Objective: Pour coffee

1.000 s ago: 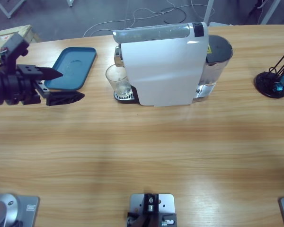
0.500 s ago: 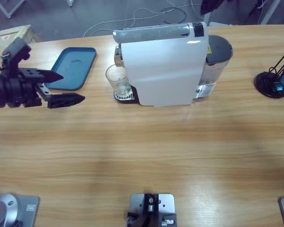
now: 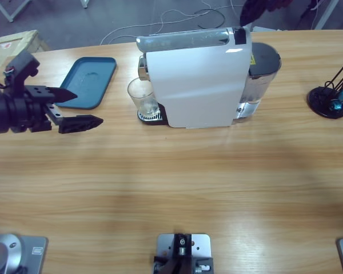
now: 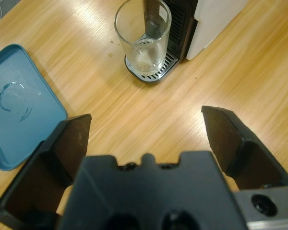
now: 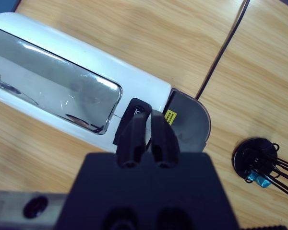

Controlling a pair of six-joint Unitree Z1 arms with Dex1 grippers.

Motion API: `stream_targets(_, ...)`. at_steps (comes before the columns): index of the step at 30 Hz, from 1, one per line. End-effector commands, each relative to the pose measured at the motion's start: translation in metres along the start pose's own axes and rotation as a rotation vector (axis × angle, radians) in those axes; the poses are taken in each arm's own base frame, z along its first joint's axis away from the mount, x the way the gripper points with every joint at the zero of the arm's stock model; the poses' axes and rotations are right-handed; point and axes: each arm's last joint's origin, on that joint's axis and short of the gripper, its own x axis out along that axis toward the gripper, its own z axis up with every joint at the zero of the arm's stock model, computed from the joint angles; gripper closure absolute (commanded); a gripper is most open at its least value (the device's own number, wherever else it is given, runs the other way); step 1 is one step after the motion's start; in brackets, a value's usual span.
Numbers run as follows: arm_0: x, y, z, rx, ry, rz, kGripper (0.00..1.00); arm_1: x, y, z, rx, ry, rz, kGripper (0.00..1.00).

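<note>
A clear glass tumbler (image 3: 142,96) stands upright on the drip grate of the white coffee machine (image 3: 197,77), under its spout. The tumbler (image 4: 143,38) looks nearly empty, and no pale brown coffee shows in it. My left gripper (image 3: 88,107) hovers open to the tumbler's left, well apart from it, with nothing between its jaws (image 4: 146,116). My right gripper (image 5: 148,117) is shut and hangs over the machine's top (image 5: 62,91), right above the black button (image 5: 137,111) beside the silver lid. At the top edge of the high view, a dark part of an arm (image 3: 263,7) shows behind the machine.
A blue tray (image 3: 87,81) lies flat behind the left gripper, left of the machine. A black round-footed stand (image 3: 330,98) with thin rods sits at the far right. A wooden crate (image 3: 14,43) stands at the back left corner. Cables run across the floor beyond the table.
My left gripper has crept slightly right and toward the table's front, jaws still open. The dark arm part at the top edge has come further into view.
</note>
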Motion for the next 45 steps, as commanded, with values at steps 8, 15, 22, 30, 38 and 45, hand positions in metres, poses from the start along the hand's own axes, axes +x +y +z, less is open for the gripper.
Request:
stream_targets(8,0.014,-0.001,-0.006,-0.004,0.043,0.000,0.004,0.031,-0.001,0.002,-0.014,0.068,0.026,1.000)
stream_targets(15,0.015,-0.002,-0.008,-0.004,0.050,-0.002,0.004,0.031,0.003,0.001,-0.023,0.069,0.030,1.000)
stream_targets(22,0.016,-0.002,-0.010,-0.005,0.059,-0.004,0.004,0.039,0.004,-0.001,-0.028,0.090,0.029,1.000)
stream_targets(30,0.020,-0.002,-0.011,-0.006,0.069,-0.006,0.004,0.050,0.015,-0.007,-0.052,0.130,0.028,1.000)
stream_targets(38,0.019,-0.002,-0.011,-0.005,0.065,-0.003,0.004,0.029,0.014,-0.003,-0.063,0.052,0.033,1.000)
stream_targets(45,0.016,-0.002,-0.009,-0.006,0.048,-0.002,0.004,-0.050,0.024,-0.014,-0.099,-0.111,0.068,0.000)
